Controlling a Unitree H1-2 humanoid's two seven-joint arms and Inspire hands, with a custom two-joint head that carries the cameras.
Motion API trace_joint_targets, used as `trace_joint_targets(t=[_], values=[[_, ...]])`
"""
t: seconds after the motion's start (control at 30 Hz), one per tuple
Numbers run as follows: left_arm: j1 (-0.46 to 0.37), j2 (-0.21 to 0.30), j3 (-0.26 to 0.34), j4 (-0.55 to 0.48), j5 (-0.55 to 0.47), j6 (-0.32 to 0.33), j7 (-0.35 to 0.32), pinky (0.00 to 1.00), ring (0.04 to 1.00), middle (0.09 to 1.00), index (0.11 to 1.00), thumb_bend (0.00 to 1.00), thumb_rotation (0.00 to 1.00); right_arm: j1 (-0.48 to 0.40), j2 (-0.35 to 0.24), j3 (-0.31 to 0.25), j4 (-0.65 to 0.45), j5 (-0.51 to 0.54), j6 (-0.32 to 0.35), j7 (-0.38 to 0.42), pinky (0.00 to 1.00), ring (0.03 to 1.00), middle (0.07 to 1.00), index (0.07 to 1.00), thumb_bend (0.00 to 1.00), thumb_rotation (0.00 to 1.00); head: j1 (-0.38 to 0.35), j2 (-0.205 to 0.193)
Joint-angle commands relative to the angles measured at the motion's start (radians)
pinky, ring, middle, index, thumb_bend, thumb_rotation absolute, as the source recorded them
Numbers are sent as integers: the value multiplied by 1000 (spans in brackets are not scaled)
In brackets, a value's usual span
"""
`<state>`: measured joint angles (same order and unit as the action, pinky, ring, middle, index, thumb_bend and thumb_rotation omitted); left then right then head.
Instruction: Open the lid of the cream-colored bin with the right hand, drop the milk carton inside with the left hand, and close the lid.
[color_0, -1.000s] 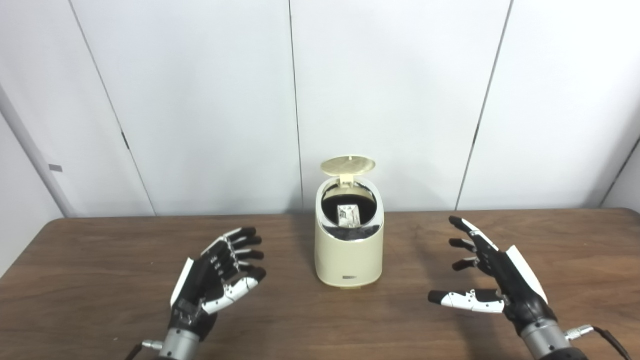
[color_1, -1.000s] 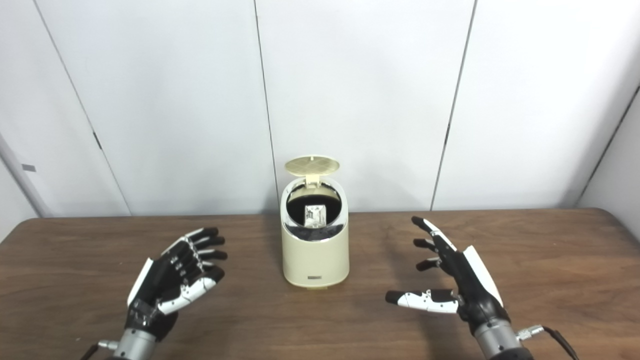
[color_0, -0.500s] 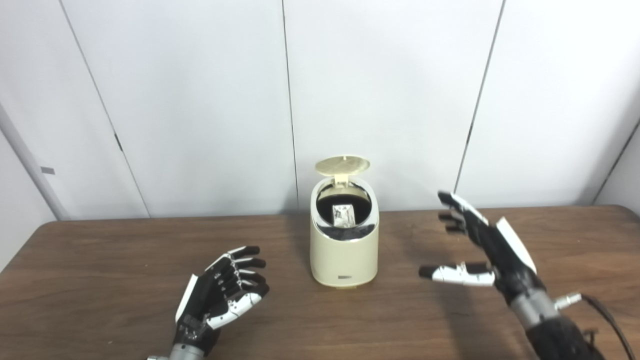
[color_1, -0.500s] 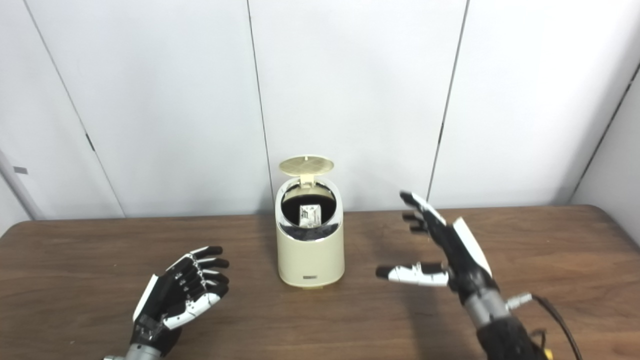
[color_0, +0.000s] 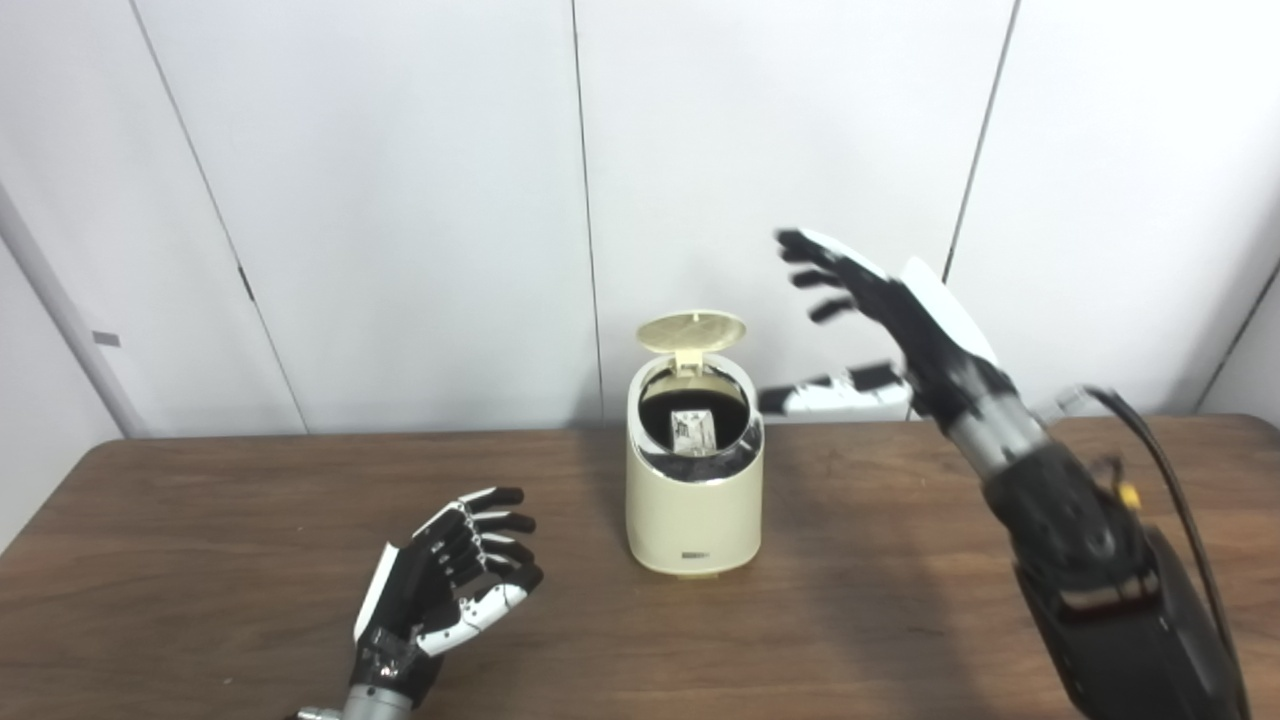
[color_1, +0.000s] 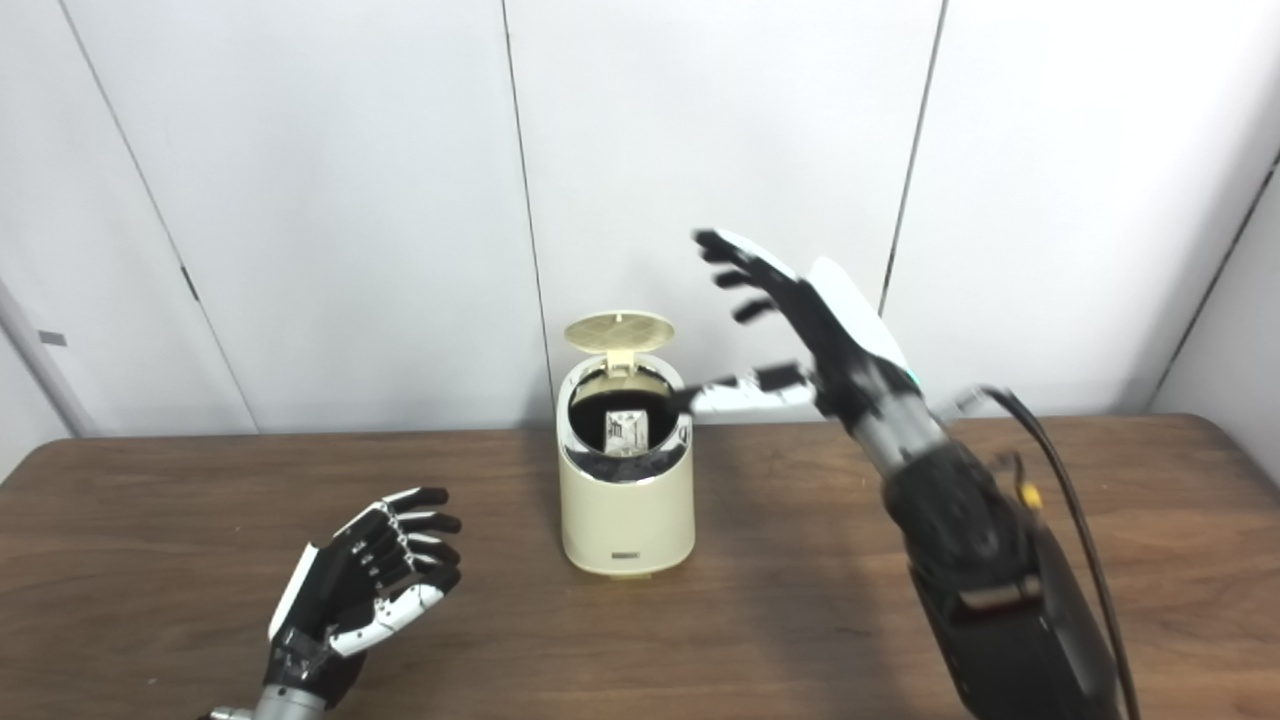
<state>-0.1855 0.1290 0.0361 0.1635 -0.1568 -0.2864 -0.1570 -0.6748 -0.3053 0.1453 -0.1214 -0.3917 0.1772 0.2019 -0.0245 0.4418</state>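
Cream-colored bin (color_0: 694, 510) stands mid-table (color_0: 200, 530), lid (color_0: 692, 331) flipped up at its 12 o'clock edge. Milk carton (color_0: 694, 430) sits inside the bin's dark opening. Right hand (color_0: 885, 320) is raised in the air at 2 o'clock of the bin, fingers spread apart, holding nothing, slightly blurred. Left hand (color_0: 445, 580) hovers low at 8 o'clock, fingers loosely curled but apart, empty.
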Motion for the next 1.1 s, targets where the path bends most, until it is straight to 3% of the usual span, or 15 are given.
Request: trace_joint_targets(t=[0.0, 0.17, 0.27, 0.4, 0.5, 0.77, 1.07], values=[[1, -9, 1, 14, 2, -34, 0, 433, 552, 653, 748, 672, 130, -80, 4, 2, 5, -16, 4, 2, 672, 829, 880, 876, 758, 395, 2, 0], [1, -11, 2, 19, 7, -34, 2, 438, 560, 662, 756, 675, 146, -133, 19, 39, 68, -49, 7, 4, 762, 869, 886, 860, 736, 413, 5, -4], [2, -13, 3, 20, 0, -31, -3, 441, 563, 663, 756, 663, 127, -164, 14, 78, 108, -97, 18, 19, 803, 889, 893, 869, 724, 491, 5, -4], [5, -16, 4, 16, -6, -24, -6, 446, 567, 666, 757, 678, 135, -195, 6, 132, 151, -182, 11, 25, 835, 935, 879, 865, 712, 563, 7, -1], [6, -18, 4, 13, -2, -22, -4, 448, 571, 666, 758, 681, 141, -204, 6, 151, 166, -195, -8, 38, 822, 965, 879, 851, 717, 543, 9, 1], [6, -23, 6, 8, 8, -15, 6, 446, 564, 665, 751, 683, 131, -176, -22, 186, 117, -216, -27, 110, 889, 1000, 889, 854, 723, 551, 14, 7], [3, -26, 12, 11, 4, -18, 7, 437, 559, 666, 744, 676, 115, -127, -57, 185, 35, -239, -38, 148, 880, 996, 879, 849, 724, 591, 21, 13]])
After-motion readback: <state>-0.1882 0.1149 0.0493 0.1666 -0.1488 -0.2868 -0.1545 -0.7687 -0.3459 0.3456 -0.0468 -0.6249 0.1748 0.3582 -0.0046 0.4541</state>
